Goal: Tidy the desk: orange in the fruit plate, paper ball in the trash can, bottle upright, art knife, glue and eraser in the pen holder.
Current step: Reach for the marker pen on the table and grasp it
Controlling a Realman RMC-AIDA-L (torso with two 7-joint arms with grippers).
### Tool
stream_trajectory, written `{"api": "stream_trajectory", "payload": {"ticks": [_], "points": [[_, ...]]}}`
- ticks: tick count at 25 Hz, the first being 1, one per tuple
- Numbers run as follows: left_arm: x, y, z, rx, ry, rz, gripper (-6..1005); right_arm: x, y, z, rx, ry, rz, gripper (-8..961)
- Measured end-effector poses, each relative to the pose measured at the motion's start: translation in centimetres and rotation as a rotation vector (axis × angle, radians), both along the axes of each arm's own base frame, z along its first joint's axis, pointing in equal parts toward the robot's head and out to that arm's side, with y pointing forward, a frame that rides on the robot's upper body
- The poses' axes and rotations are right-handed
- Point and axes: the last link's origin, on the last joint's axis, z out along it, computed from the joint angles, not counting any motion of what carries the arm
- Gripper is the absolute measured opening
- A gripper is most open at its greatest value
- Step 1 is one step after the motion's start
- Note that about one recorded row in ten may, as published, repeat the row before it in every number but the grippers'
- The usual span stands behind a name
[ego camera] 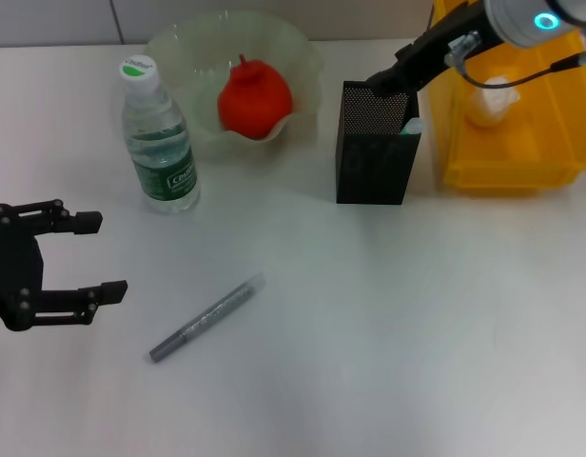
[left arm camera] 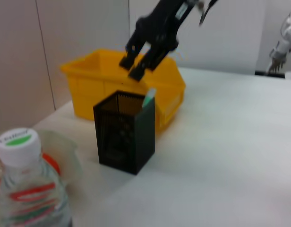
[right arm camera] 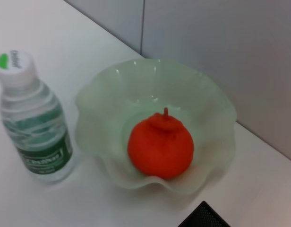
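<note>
Right gripper [left arm camera: 136, 66] hovers over the holder [ego camera: 374, 143], fingers apart and empty – a drop just done, I judge – so the knife [ego camera: 206, 318] on the table [ego camera: 388, 343] near the open-fingered left gripper [ego camera: 95, 255] comes next.

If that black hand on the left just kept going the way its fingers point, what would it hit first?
The left hand points right across the table. Probably the grey pen lying just ahead, or it might pass just behind it; depth is hard to judge.
</note>
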Motion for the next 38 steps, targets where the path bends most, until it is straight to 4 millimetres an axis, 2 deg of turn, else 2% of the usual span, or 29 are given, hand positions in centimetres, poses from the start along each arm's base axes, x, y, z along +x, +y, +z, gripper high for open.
{"api": "stream_trajectory", "payload": {"ticks": [2,7,8,9,10,11,18,25,30,33,38], "points": [[0.0,0.0,0.0,0.000,0.000,0.000,792,-0.5,-0.8,0.7,0.003,0.004,-0.001,461],[0.8,0.4,0.4,-0.052,0.075,0.042,788,-0.3,-2.9,2.1,-0.015,0.014,-0.012,459],[1.5,0.7,0.6,-0.077,0.121,0.071,787,0.2,-3.9,2.6,-0.035,0.026,0.001,458],[1.5,0.7,0.6,-0.077,0.121,0.071,786,0.2,-3.9,2.6,-0.035,0.026,0.001,458],[4.0,1.5,0.5,-0.117,0.243,0.125,785,0.6,-4.5,2.9,-0.043,0.038,0.015,458],[4.3,1.5,0.3,-0.121,0.254,0.124,784,1.0,-4.9,3.2,-0.049,0.050,0.025,458],[9.7,2.6,-1.6,-0.143,0.412,0.143,779,6.8,-9.1,5.9,-0.119,0.230,0.127,458],[13.7,4.1,-4.7,-0.188,0.533,0.214,773,12.7,-13.6,7.6,-0.160,0.409,0.257,459],[14.8,4.3,-6.5,-0.216,0.551,0.284,769,16.0,-14.9,7.7,-0.143,0.463,0.267,459],[14.7,4.7,-8.2,-0.211,0.584,0.347,767,17.1,-15.2,7.6,-0.127,0.477,0.268,459],[14.6,5.2,-10.7,-0.192,0.607,0.401,763,17.7,-15.2,7.5,-0.114,0.476,0.278,459]]}}
